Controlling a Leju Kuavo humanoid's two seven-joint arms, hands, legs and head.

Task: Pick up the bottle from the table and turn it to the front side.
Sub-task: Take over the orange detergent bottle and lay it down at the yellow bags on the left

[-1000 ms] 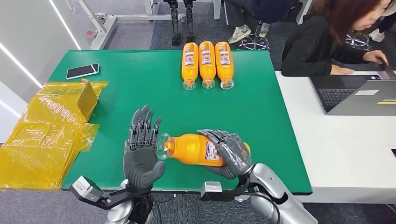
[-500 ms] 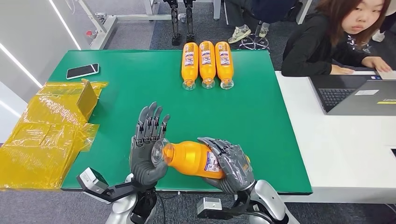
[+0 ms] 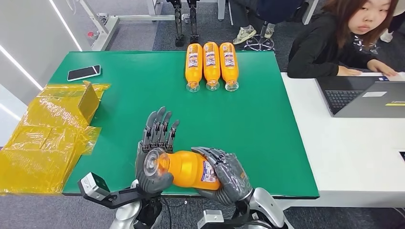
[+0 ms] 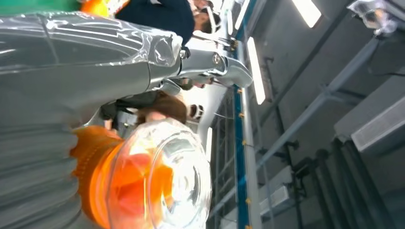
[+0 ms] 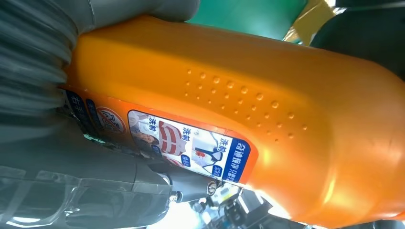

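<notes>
An orange bottle with a clear cap is held lying sideways just above the near edge of the green table. My right hand grips its body over the label. My left hand has its palm against the cap, its fingers straight and apart, pointing away from me. The bottle's orange side with raised dots faces the right wrist camera.
Three more orange bottles lie side by side at the table's far edge. A phone lies far left, beside yellow plastic wrap and a small box. A person sits at a laptop on the white table to the right.
My right hand has drawn the bottle toward me and to the left, cap tipping up. My left hand barely moved as the cap came to its palm.
</notes>
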